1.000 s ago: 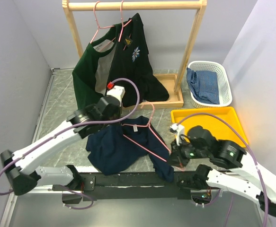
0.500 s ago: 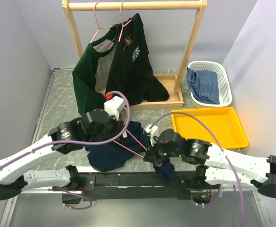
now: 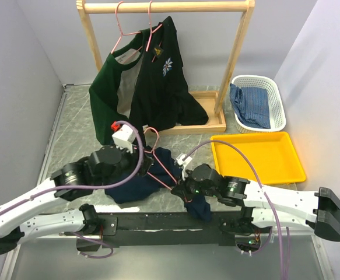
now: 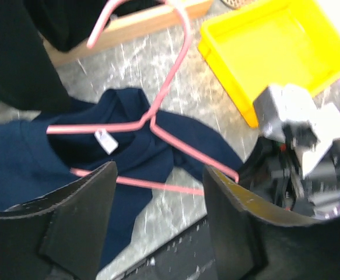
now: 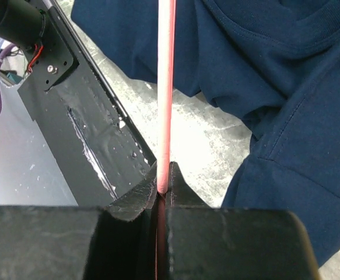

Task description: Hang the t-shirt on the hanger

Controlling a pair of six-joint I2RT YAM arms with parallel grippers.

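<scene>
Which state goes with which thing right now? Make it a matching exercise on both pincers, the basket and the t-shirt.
Things:
1. left pincer
2. right pincer
3. basket
4. t-shirt

States:
A. holds a blue cloth
B. shut on the hanger
C. navy, crumpled
D. open, gripping nothing

Pairs: 1-D, 2-B, 3-A, 4-C

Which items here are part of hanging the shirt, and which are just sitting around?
In the job: navy t-shirt, pink wire hanger, right gripper shut on it, left gripper open.
Lying about: wooden rack, dark green garments hung on it, white basket, blue checked cloth, yellow tray.
</scene>
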